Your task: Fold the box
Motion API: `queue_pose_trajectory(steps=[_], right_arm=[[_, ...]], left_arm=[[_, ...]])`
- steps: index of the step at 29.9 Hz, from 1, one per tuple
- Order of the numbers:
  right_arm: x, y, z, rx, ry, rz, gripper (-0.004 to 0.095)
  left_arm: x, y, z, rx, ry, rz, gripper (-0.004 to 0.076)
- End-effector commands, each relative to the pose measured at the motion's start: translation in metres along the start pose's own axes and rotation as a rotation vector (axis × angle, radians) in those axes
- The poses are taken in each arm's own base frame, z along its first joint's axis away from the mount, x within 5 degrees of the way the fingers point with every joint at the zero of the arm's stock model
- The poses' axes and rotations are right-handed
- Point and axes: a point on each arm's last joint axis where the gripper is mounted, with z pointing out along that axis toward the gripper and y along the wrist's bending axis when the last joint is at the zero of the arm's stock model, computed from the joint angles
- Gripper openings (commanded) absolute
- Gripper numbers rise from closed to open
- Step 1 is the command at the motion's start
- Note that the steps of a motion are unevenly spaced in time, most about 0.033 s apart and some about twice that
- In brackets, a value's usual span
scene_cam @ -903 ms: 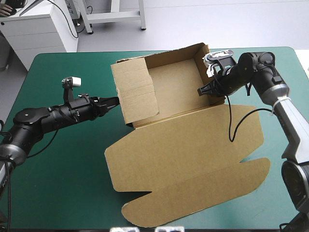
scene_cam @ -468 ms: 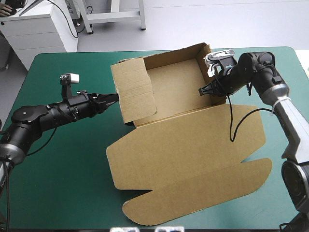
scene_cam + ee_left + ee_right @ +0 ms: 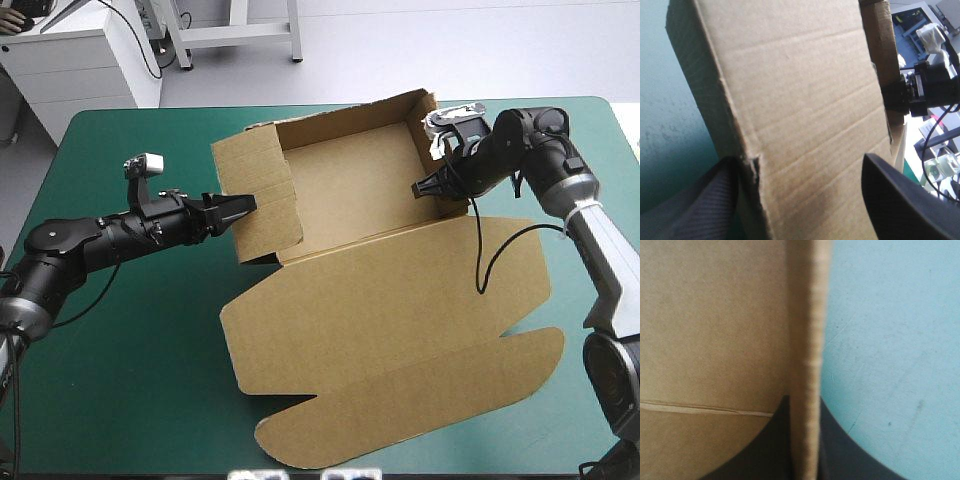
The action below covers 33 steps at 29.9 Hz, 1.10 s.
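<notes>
The teal-green counter [image 3: 120, 400] carries the brown box [image 3: 380, 320], its far part raised into an open tray and its lid lying flat on the near side. At the box's left wall the left gripper [image 3: 240, 206] is released, spread astride the board. At the box's right wall the right gripper [image 3: 420, 187] is clenched, grasping the wall's edge.

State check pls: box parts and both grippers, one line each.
box: part-formed open tray
lid: flat on the table
left wall: raised but tilted, not tucked
right wall: raised, edge pinched
left gripper: open, fingers either side of the left wall's edge
right gripper: shut on the box, right wall between its fingers
</notes>
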Motion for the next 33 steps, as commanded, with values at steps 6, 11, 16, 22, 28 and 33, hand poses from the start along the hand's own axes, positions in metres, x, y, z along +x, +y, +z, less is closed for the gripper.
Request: queue_pose_trajectory(steps=[6,11,16,22,28,33], right_arm=[[-0.008,0.002,-0.031,-0.004,-0.115,0.005,-0.0014],[-0.008,0.002,-0.031,-0.005,-0.111,0.004,-0.0014],[-0.009,0.002,-0.031,-0.003,-0.119,-0.006,-0.0014],[-0.01,0.002,-0.032,0.0,-0.137,-0.006,-0.0014],[-0.01,0.003,-0.042,0.005,-0.167,-0.025,-0.0014],[-0.013,0.006,-0.06,0.012,-0.241,-0.031,-0.0014]], left_arm=[[-0.016,-0.02,-0.008,0.086,-0.107,-0.066,0.0512],[-0.016,-0.02,-0.008,0.084,-0.107,-0.061,0.0511],[-0.011,-0.016,-0.007,0.036,-0.057,-0.138,0.0511],[-0.005,-0.024,0.003,-0.039,0.018,-0.186,0.051],[-0.017,-0.057,0.014,-0.118,0.002,-0.125,0.051],[-0.019,-0.077,0.021,-0.198,-0.014,-0.14,0.051]])
